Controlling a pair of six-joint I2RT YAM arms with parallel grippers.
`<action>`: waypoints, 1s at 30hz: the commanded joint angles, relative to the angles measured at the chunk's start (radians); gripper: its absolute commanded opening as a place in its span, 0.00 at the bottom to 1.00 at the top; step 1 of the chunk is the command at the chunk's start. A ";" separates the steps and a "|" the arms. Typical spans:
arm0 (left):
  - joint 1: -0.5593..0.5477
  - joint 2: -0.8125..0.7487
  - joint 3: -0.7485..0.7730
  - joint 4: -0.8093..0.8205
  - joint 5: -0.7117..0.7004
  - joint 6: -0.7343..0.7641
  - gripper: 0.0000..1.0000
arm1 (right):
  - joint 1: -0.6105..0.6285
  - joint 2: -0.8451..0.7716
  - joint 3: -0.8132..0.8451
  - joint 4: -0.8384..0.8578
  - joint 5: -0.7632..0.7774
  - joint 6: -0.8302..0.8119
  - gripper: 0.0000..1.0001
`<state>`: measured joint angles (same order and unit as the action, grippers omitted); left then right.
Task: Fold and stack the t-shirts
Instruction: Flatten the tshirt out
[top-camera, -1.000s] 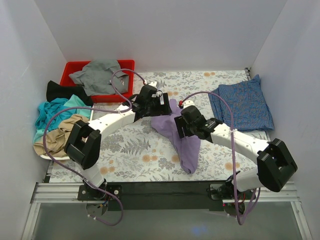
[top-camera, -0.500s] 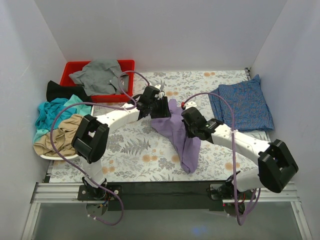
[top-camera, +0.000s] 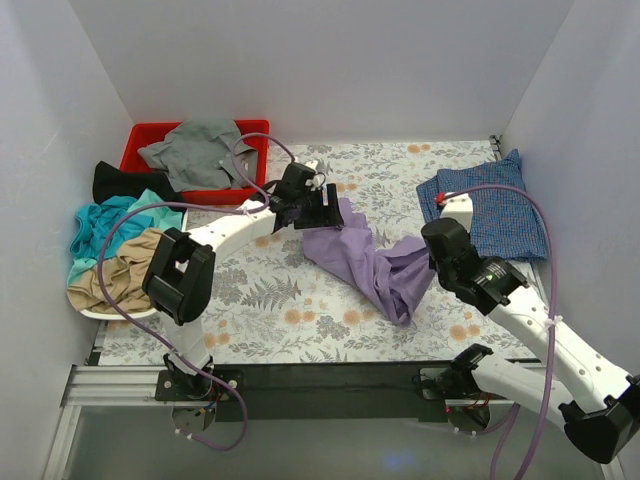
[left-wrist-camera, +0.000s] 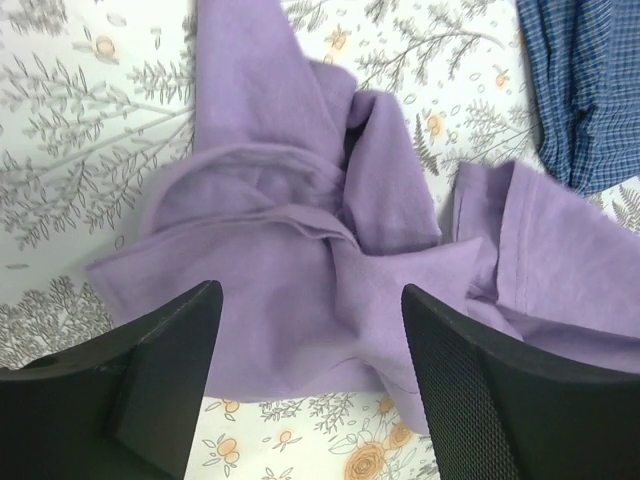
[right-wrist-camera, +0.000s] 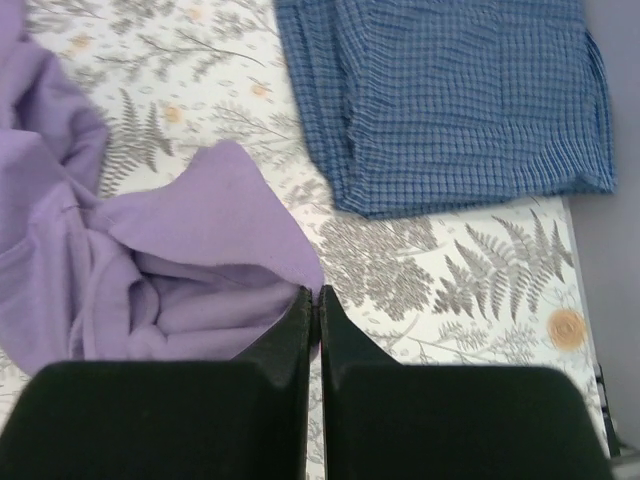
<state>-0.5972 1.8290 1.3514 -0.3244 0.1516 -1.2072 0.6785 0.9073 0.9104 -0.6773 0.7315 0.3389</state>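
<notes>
A red bin (top-camera: 256, 133) sits at the floral table cover's (top-camera: 270, 300) far-left corner.

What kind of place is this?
Probably a lab test cell: white walls box in a table, left arm and right arm bolted at its edge, t-shirts beside a red bin.

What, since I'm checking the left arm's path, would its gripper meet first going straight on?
Most likely the purple shirt, crumpled right ahead of the open left gripper; depth is unclear.

text: none legible | labels: none; brands: none; numbers: none
</notes>
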 joint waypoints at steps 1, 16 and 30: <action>0.005 -0.008 0.080 -0.027 -0.038 0.035 0.72 | -0.040 -0.044 -0.050 -0.122 0.109 0.094 0.01; 0.007 0.351 0.490 -0.265 0.006 0.178 0.72 | -0.057 -0.088 -0.067 -0.117 0.062 0.107 0.01; -0.003 0.054 0.175 -0.214 0.129 0.163 0.00 | -0.060 -0.067 -0.035 -0.062 0.092 0.049 0.01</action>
<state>-0.5949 2.1162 1.5898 -0.5339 0.2607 -1.0267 0.6254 0.8536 0.8230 -0.7815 0.7769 0.4114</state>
